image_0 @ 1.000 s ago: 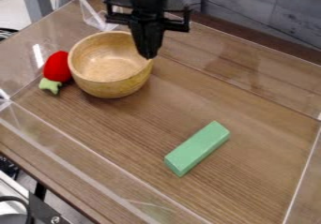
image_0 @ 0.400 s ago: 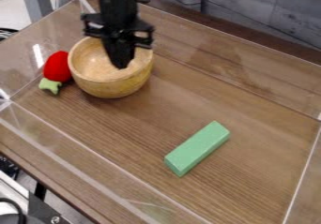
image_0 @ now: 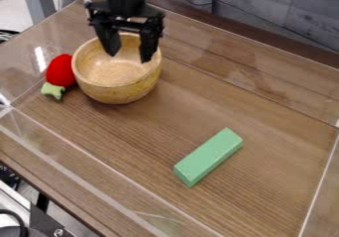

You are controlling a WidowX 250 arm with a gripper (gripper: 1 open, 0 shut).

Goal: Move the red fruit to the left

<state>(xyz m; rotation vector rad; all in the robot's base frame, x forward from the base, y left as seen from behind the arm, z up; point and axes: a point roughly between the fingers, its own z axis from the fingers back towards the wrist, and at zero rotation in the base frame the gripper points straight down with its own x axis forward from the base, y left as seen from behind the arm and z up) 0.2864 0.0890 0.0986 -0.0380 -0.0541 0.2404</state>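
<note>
The red fruit (image_0: 57, 70) lies on the table just left of the wooden bowl (image_0: 117, 74), its pale green leafy stub (image_0: 52, 91) pointing toward the front. My black gripper (image_0: 129, 51) hangs above the bowl's far rim, pointing straight down. Its two fingers (image_0: 110, 41) stand spread apart with nothing between them. The gripper is to the right of the fruit and does not touch it.
A flat green rectangular block (image_0: 209, 156) lies on the wooden tabletop at the front right. Clear plastic walls (image_0: 27, 132) ring the work surface.
The gripper moved left from the bowl's right rim to over the bowl, and its fingers went from shut to open. The fruit, bowl and block stayed put.
</note>
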